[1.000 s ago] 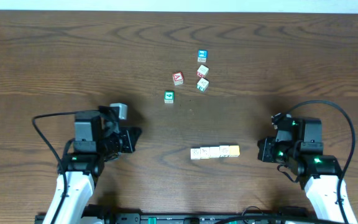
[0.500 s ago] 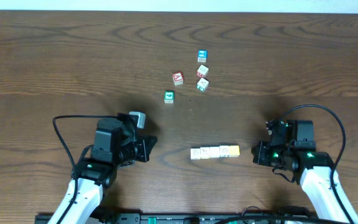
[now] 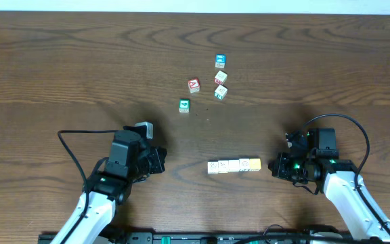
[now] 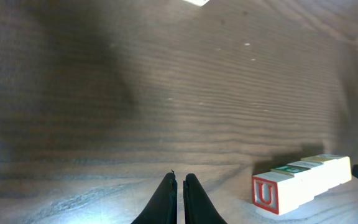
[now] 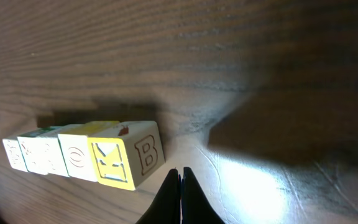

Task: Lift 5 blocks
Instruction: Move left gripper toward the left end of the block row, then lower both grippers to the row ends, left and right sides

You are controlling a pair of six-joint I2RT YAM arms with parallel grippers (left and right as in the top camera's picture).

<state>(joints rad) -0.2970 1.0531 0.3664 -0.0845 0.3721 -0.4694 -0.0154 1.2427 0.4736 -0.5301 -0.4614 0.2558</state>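
A straight row of several small blocks [image 3: 234,165] lies on the table, cream-faced with a yellow one [image 3: 254,163] at its right end. My left gripper [image 3: 162,161] is shut and empty, a good gap left of the row. In the left wrist view the row [image 4: 303,180] shows a red U end face, right of the left gripper [image 4: 179,177]. My right gripper [image 3: 274,166] is shut and empty, just right of the yellow block. The right wrist view has the yellow K block [image 5: 126,160] close to the left of the right gripper [image 5: 180,170], apart from it.
Loose cubes lie farther back: a blue one [image 3: 220,61], two pale ones [image 3: 221,77] [image 3: 220,92], a red one [image 3: 193,85] and a green one [image 3: 184,105]. Both arms' cables loop up over the arms.
Both arms have closed in on the row: the left gripper moved right, the right gripper moved left to just beside the yellow block. Both stayed shut.
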